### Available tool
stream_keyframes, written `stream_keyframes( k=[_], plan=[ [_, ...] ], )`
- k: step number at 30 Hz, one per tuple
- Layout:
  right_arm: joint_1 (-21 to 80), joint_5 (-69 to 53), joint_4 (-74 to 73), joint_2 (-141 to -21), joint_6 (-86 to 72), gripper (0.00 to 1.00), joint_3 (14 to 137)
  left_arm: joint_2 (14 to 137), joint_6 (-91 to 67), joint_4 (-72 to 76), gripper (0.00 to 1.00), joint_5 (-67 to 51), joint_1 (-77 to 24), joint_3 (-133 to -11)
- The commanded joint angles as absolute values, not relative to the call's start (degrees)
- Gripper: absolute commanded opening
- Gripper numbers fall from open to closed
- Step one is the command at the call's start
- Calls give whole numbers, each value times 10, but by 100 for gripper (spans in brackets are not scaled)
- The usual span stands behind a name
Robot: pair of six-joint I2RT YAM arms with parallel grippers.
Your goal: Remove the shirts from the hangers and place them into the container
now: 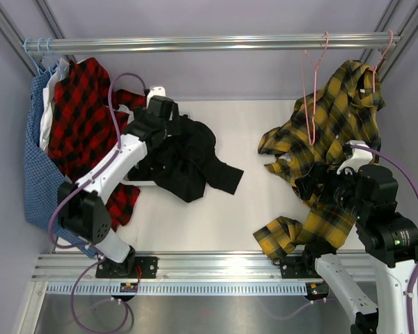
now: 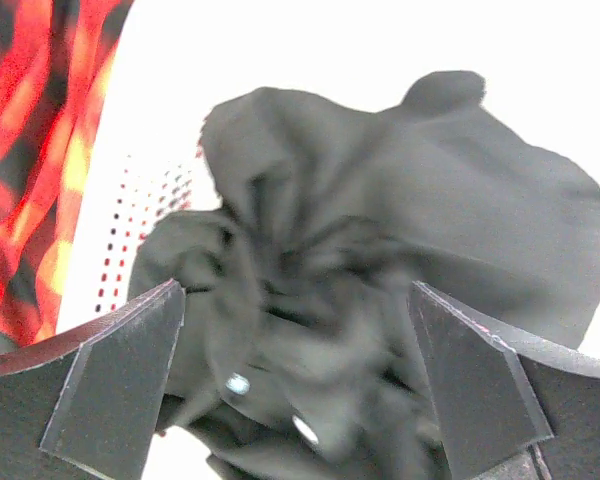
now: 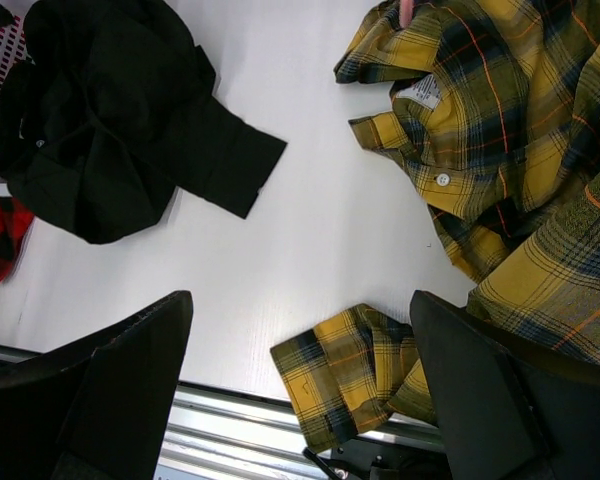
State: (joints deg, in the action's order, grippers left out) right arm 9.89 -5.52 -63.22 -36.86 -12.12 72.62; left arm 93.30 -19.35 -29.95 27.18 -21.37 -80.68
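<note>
The black shirt [image 1: 191, 163] lies heaped over the white container [image 1: 141, 183], which it mostly hides; a sleeve trails onto the table. My left gripper [image 1: 171, 132] hovers just above it, open, with blurred black cloth [image 2: 380, 230] and white buttons below the parted fingers [image 2: 120, 385], and the container's perforated wall [image 2: 130, 230] to the left. The yellow plaid shirt [image 1: 334, 125] hangs from a pink hanger [image 1: 384, 52] at the right and drapes onto the table. A second pink hanger [image 1: 312, 83] hangs bare. My right gripper [image 1: 313, 188] stands open over the yellow cuff [image 3: 350, 385].
A red-and-black plaid shirt [image 1: 83, 132] and a blue checked shirt [image 1: 38, 160] hang on light blue hangers [image 1: 38, 50] at the left end of the metal rod [image 1: 216, 43]. An aluminium rail [image 1: 216, 268] runs along the table's near edge.
</note>
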Motion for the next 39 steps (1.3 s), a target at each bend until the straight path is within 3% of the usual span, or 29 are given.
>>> stream_keyframes(
  k=[1, 11, 20, 33, 37, 39],
  plan=[
    [98, -59, -624, -367, -107, 99, 739, 878, -193, -323, 99, 288, -299, -845],
    [98, -76, -615, -367, -112, 100, 721, 979, -244, -326, 99, 229, -484, -884],
    [98, -93, -619, -367, -116, 100, 713, 1106, -264, -251, 99, 144, -497, -878],
    [98, -105, -625, -367, -119, 100, 715, 1201, -272, -247, 97, 124, -497, -860],
    [98, -107, -626, -366, -120, 99, 715, 1210, -279, -245, 85, 125, -497, -849],
    [97, -105, -625, -364, -120, 100, 716, 1212, -281, -243, 67, 127, -497, -840]
  ],
)
